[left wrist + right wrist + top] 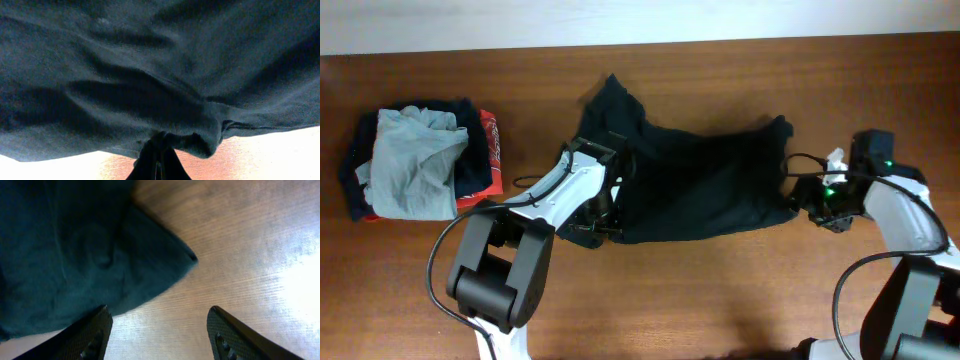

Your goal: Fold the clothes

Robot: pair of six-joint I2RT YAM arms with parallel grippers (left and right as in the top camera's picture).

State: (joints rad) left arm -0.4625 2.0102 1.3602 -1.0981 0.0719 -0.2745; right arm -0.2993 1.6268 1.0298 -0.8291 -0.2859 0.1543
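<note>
The left hand (157, 152) was clamped shut on a bunched fold of the black T-shirt (150, 75), at the shirt's lower left edge. The right hand (160, 311) stood partly open with nothing between its fingers; bare tabletop (240, 240) lay under it, and the shirt's pointed corner sat just ahead and off to one side. The shirt lay crumpled across the middle of the tabletop, well apart from the pile of other garments (420, 160) at the far left. To grasp well, the right hand probably needed to move over that corner, low against the wood, and close only with the cloth fully between its fingers. Both hands could then pull evenly to flatten the shirt.
</note>
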